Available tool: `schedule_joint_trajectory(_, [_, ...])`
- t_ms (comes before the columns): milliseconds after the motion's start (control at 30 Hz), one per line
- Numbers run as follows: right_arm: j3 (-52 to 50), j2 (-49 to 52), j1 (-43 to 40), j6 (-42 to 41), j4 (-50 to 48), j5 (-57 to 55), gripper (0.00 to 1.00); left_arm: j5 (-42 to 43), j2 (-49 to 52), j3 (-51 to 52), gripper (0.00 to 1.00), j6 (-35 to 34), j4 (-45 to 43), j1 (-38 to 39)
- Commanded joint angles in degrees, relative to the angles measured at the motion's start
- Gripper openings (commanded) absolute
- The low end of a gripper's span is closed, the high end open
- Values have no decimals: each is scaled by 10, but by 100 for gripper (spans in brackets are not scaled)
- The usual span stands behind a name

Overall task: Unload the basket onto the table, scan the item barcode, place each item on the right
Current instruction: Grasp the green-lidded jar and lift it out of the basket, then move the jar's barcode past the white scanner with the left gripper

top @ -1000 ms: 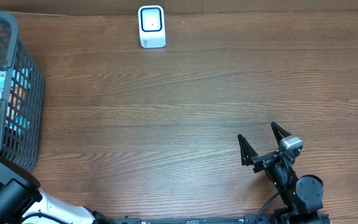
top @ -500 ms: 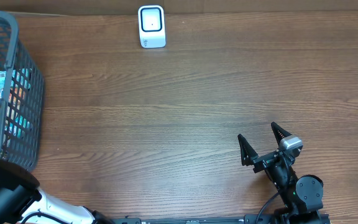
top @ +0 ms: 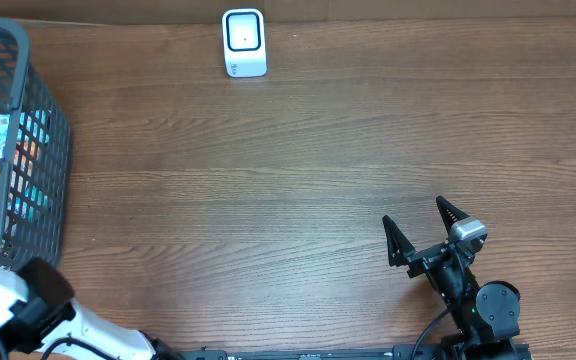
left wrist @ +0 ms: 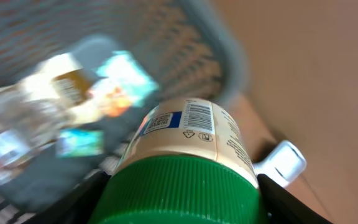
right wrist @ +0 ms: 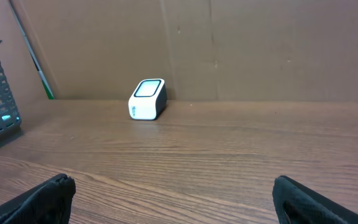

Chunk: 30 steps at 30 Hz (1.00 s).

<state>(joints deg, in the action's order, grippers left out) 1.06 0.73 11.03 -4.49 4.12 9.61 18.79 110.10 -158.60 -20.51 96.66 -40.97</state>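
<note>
Left fingers point(left wrist: 281, 202) clenched on jar point(left wrist: 191, 134): cream body, green lid point(left wrist: 182, 190), barcode point(left wrist: 197, 116) facing the wrist camera. Grey basket point(top: 28, 150) just behind it at left edge of tabletop point(top: 318, 150), blurred packets inside. White scanner point(top: 244, 42) upright at far edge. Right fingers point(top: 395, 242) spread wide, grasping nothing, near front edge.

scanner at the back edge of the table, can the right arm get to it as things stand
Probably yes: only bare table lies between the open right gripper and the white barcode scanner, with nothing standing in the way. Whether the arm stretches that far is not certain.
</note>
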Motion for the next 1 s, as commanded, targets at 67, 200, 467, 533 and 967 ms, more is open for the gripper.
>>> schedule_joint_trajectory(67, [-6, -6, 4, -3, -2, -6, 100, 35, -49, -20, 36, 39, 1, 142])
schedule_joint_trajectory(200, [-6, -6, 4, -3, -2, -6, 100, -20, -49, -3, 36, 47, 1, 271])
schedule_joint_trajectory(467, [-6, -6, 4, -3, -2, -6, 100, -152, -40, 141, 36, 35, 0, 486])
schedule_joint_trajectory(533, [-6, -6, 4, -3, -2, -6, 100, -164, -32, 186, 36, 29, 0, 521])
schedule_joint_trajectory(967, [-6, -6, 4, -3, -2, -6, 100, -123, 118, 386, 37, 3, -87, 631])
